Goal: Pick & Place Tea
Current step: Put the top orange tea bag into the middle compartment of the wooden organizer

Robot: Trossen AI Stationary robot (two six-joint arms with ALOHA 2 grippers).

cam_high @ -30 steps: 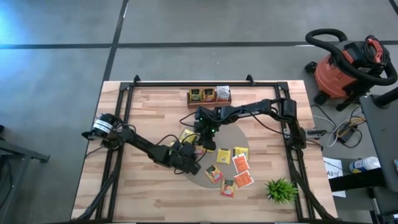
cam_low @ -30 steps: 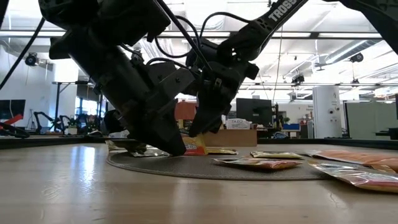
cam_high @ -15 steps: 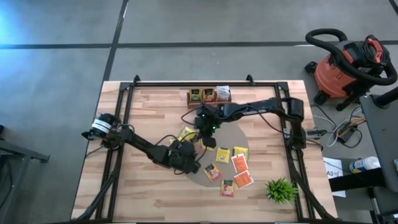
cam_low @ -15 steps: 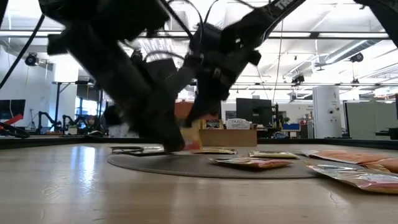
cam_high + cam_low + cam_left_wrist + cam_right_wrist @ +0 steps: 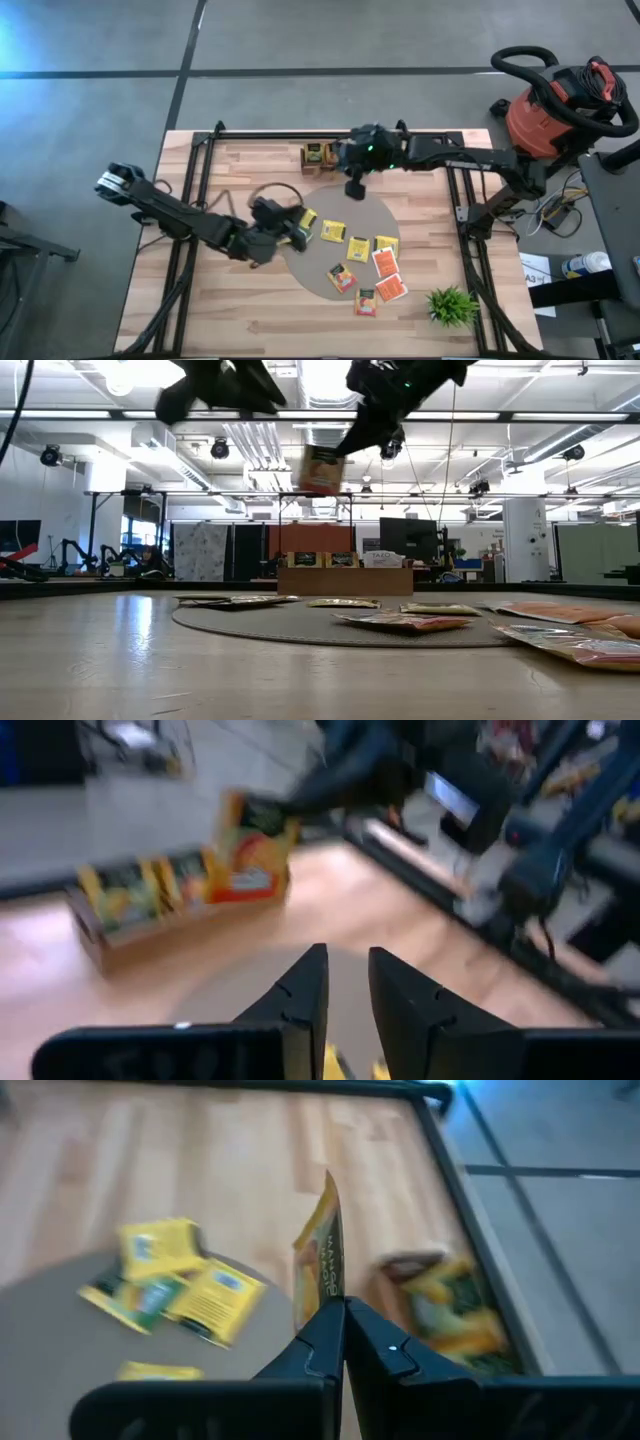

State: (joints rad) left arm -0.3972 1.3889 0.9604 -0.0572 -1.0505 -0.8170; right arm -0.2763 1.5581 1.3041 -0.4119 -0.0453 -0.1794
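place: robotics lab | evidence: shop vacuum [image 5: 560,100]; monitors [image 5: 408,538]; concrete floor [image 5: 300,40]

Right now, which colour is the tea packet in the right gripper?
Yellow and orange tea packet, pinched by the right gripper; the right wrist view shows it best.

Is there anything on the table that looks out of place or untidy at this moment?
The tea packets lie scattered on the round grey mat, some overlapping and a few hanging past its edge, not sorted into the wooden tray. The right gripper holds one packet on edge in the air. Nothing looks damaged.
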